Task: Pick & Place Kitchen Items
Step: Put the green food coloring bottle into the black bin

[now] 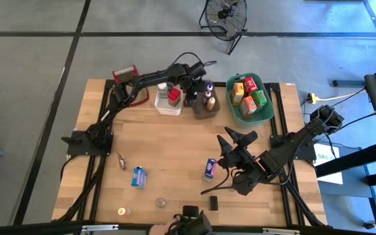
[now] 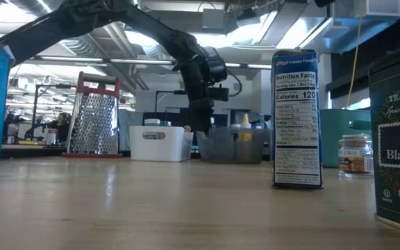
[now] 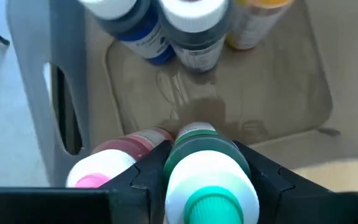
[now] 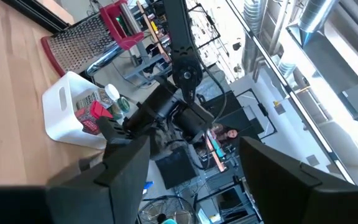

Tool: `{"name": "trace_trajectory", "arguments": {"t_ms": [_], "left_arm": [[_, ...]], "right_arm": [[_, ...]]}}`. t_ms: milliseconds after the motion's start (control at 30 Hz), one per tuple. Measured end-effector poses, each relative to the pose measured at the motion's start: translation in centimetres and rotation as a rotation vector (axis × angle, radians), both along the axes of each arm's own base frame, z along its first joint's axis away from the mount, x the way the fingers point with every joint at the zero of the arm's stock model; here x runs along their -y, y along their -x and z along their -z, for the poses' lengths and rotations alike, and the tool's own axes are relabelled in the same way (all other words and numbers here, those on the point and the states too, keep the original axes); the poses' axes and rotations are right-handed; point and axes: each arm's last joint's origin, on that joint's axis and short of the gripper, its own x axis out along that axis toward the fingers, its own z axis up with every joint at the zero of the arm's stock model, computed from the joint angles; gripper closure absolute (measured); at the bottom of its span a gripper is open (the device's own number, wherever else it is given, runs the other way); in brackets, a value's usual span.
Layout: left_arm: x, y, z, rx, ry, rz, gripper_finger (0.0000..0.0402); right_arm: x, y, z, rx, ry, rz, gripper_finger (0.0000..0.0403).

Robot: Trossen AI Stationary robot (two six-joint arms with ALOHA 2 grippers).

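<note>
Green-bodied, white-capped bottle (image 3: 210, 180) sits clamped in your left end effector (image 3: 207, 186), held over the grey bin (image 3: 67, 74). Just beyond it stand other bottles (image 3: 191, 31) on the bin floor. You're at the placing step; lower it and release next. Your right end effector (image 4: 185, 180) waits wide open and empty above the counter (image 1: 175, 150).

Three bins (image 1: 168, 104) in a row at table's (image 1: 175, 150) far edge, boxes and jars nearer
</note>
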Motion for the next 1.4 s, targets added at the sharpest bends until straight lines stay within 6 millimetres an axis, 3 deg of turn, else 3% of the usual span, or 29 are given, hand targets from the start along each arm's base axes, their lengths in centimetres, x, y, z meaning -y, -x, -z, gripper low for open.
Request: {"name": "trace_trajectory", "arguments": {"t_ms": [1167,1400], "left_arm": [[-0.03,0.69,0.60,-0.088,-0.028,0.040,0.0246],[-0.03,0.70,0.61,-0.091,-0.028,0.040,0.0216]], "right_arm": [[0.02,-0.03,-0.01,0.004,-0.004,0.000,0.0153],[0.02,-0.04,-0.01,0.003,-0.005,-0.001,0.0153]]}}
